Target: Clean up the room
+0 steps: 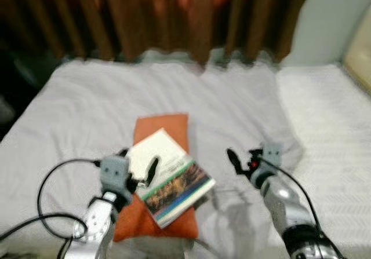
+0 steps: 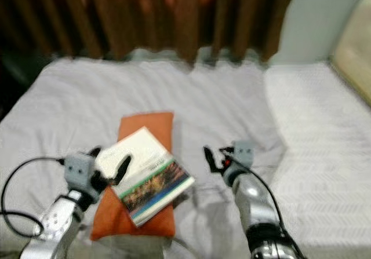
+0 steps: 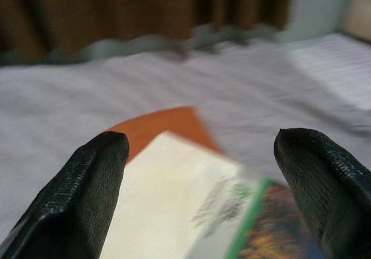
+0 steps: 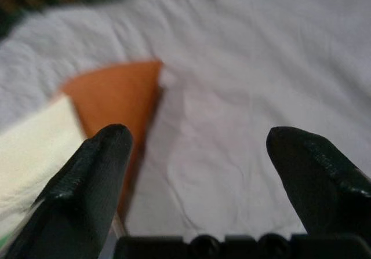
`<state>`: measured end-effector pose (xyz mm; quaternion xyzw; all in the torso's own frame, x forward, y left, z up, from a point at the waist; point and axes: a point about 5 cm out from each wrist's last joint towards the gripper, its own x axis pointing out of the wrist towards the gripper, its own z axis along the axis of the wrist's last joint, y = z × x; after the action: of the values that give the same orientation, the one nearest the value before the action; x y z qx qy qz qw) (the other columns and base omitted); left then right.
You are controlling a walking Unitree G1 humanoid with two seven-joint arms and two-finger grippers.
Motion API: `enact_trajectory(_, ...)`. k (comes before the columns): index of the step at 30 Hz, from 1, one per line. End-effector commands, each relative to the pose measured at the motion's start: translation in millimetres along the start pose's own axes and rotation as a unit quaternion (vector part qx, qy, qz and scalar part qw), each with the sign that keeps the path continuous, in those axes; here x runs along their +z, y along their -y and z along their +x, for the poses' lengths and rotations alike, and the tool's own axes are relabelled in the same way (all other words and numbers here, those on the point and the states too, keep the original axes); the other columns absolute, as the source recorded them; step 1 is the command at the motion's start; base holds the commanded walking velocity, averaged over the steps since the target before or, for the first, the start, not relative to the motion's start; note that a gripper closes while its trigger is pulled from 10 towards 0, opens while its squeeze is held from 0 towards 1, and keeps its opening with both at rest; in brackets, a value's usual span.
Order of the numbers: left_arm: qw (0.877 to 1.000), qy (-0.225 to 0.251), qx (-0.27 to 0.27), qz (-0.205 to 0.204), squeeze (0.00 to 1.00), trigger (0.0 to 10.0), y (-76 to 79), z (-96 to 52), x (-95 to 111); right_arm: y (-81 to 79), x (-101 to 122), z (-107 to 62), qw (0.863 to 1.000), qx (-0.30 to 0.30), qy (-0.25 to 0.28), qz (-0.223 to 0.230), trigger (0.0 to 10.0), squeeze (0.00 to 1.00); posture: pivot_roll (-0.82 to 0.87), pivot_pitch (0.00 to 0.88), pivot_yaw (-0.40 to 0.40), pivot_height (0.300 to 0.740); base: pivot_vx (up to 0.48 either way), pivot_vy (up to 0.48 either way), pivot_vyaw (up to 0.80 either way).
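A book [image 1: 168,175] with a white page and a green-and-brown cover lies tilted on an orange cushion [image 1: 162,128] near the front of the bed. My left gripper [image 1: 138,163] is open at the book's left edge: one finger is over the white page, the other is off its side. In the left wrist view the book [image 3: 191,212] lies between the wide-apart fingertips [image 3: 98,160]. My right gripper [image 1: 243,159] is open over bare sheet to the right of the book, holding nothing. The cushion's corner [image 4: 116,91] appears beyond it in the right wrist view.
A wrinkled grey sheet [image 1: 116,97] covers the bed. A white textured bedspread [image 1: 330,114] adjoins it on the right. Brown curtains [image 1: 174,15] hang behind the bed, with a pale wall [image 1: 330,15] at the far right. A black cable [image 1: 46,195] loops beside my left arm.
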<state>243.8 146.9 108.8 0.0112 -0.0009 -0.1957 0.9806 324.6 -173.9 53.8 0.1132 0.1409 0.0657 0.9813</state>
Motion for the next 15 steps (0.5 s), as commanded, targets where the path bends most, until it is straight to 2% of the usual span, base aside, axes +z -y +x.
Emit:
enact_trajectory(1, 0.998, -0.010, -0.055, -0.005, 0.00, 10.0, 10.2, -4.0, 7.5, -1.3, -15.0, 1.4, 0.999, -0.022, -0.032, 0.028, 10.0, 0.00, 0.20, 0.380, 0.055, 0.740, 0.000, 0.000, 0.00)
enact_trajectory(2, 0.996, -0.005, -0.086, 0.002, 0.00, 10.0, 12.1, -8.9, 25.4, -7.0, -4.3, 10.7, 0.999, -0.025, -0.020, 0.028, 10.0, 0.00, 0.25, 0.479, 0.087, 0.740, 0.000, 0.000, 0.00)
enact_trajectory(4, 0.996, -0.004, -0.084, 0.003, 0.00, 10.0, 9.6, -11.4, 29.9, -8.8, 1.1, 14.1, 0.999, -0.026, -0.012, 0.031, 10.0, 0.00, 0.25, 0.479, 0.087, 0.740, 0.000, 0.000, 0.00)
enact_trajectory(5, 0.997, -0.003, -0.077, 0.003, 0.00, 10.0, 6.4, -14.7, 33.5, -10.2, 8.9, 17.6, 0.999, -0.029, 0.000, 0.024, 10.0, 0.00, 0.26, 0.510, 0.092, 0.740, 0.000, 0.000, 0.00)
enact_trajectory(6, 0.998, -0.004, -0.061, 0.007, 0.00, 10.0, 3.5, -23.1, 39.9, -11.6, 29.0, 23.4, 0.999, -0.035, 0.037, 0.013, 10.0, 0.00, 0.26, 0.566, 0.080, 0.740, 0.000, 0.000, 0.00)
enact_trajectory(7, 0.998, -0.004, -0.061, 0.007, 0.00, 10.0, 3.5, -23.1, 39.9, -11.6, 29.0, 23.4, 0.999, -0.035, 0.037, 0.013, 10.0, 0.00, 0.26, 0.566, 0.080, 0.740, 0.000, 0.000, 0.00)
enact_trajectory(8, 0.999, -0.008, -0.047, 0.008, 0.00, 10.0, 3.7, -31.1, 41.9, -14.4, 52.2, 27.8, 0.996, -0.037, 0.083, -0.006, 10.0, 0.00, 0.26, 0.583, 0.071, 0.740, 0.000, 0.000, 0.00)
enact_trajectory(9, 0.999, -0.008, -0.047, 0.008, 0.00, 10.0, 3.7, -31.1, 41.9, -14.4, 52.2, 27.8, 0.996, -0.037, 0.083, -0.006, 10.0, 0.00, 0.26, 0.583, 0.071, 0.740, 0.000, 0.000, 0.00)
enact_trajectory(11, 0.999, -0.015, -0.035, 0.000, 0.00, 10.0, 9.8, -39.0, 41.3, -17.3, 75.8, 30.9, 0.991, -0.038, 0.129, -0.023, 10.0, 0.00, 0.26, 0.611, 0.050, 0.740, 0.000, 0.000, 0.00)
enact_trajectory(12, 0.999, -0.015, -0.035, 0.000, 0.00, 10.0, 9.8, -39.0, 41.3, -17.3, 75.8, 30.9, 0.991, -0.038, 0.129, -0.023, 10.0, 0.00, 0.26, 0.611, 0.050, 0.740, 0.000, 0.000, 0.00)
enact_trajectory(13, 0.999, -0.019, -0.034, -0.007, 0.00, 10.0, 14.5, -42.3, 41.1, -17.4, 86.6, 31.4, 0.987, -0.042, 0.152, -0.024, 10.0, 0.00, 0.26, 0.617, 0.048, 0.740, 0.000, 0.000, 0.00)
enact_trajectory(15, 0.998, -0.034, -0.046, -0.028, 0.00, 10.0, 29.5, -49.1, 40.7, -15.9, 100.2, 33.6, 0.985, -0.041, 0.167, 0.000, 10.0, 0.00, 0.25, 0.647, 0.030, 0.740, 0.000, 0.000, 0.00)
